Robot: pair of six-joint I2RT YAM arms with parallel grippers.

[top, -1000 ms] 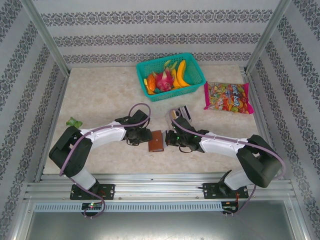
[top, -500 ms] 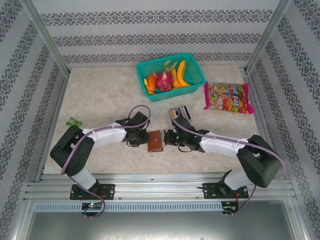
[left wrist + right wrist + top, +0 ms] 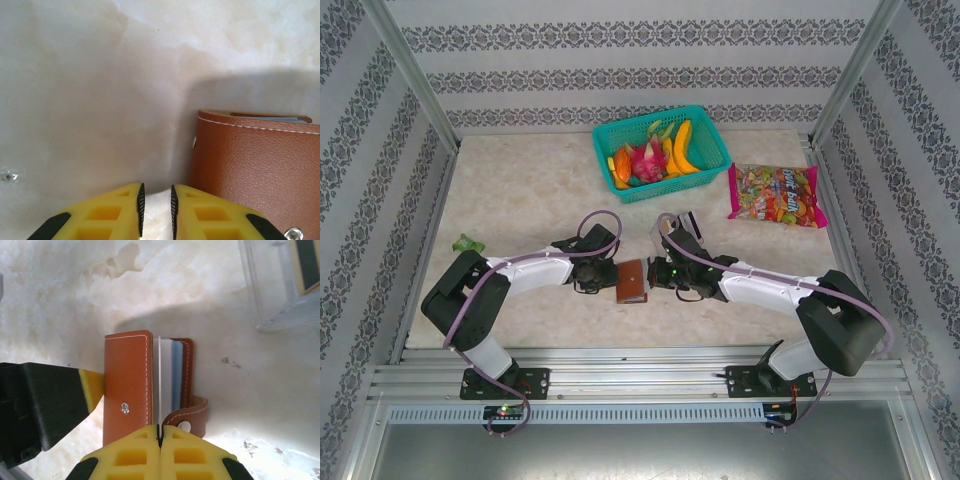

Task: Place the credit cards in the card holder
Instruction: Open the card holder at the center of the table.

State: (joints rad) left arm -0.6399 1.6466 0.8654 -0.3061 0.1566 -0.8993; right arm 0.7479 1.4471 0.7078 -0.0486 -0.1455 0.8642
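The brown card holder (image 3: 632,283) lies on its side between the two grippers, its grey-blue slots (image 3: 177,371) facing right and its snap tab (image 3: 195,416) hanging loose. My right gripper (image 3: 160,429) is shut on a thin pale-edged credit card (image 3: 159,385), which reaches down into the holder's opening. My left gripper (image 3: 155,192) is slightly open with nothing between its fingers. One yellow fingertip (image 3: 92,387) touches the holder's (image 3: 255,165) outer leather face. Another dark and yellow card (image 3: 307,260) lies in a clear plastic box (image 3: 280,285).
The clear box (image 3: 682,228) sits just behind the right gripper (image 3: 655,278). A teal basket of fruit (image 3: 660,150) stands at the back, with a candy bag (image 3: 777,195) to its right. A small green thing (image 3: 468,244) lies at the left edge.
The right gripper has moved left with the card up to the card holder. The left gripper has closed partway by the holder's other side.
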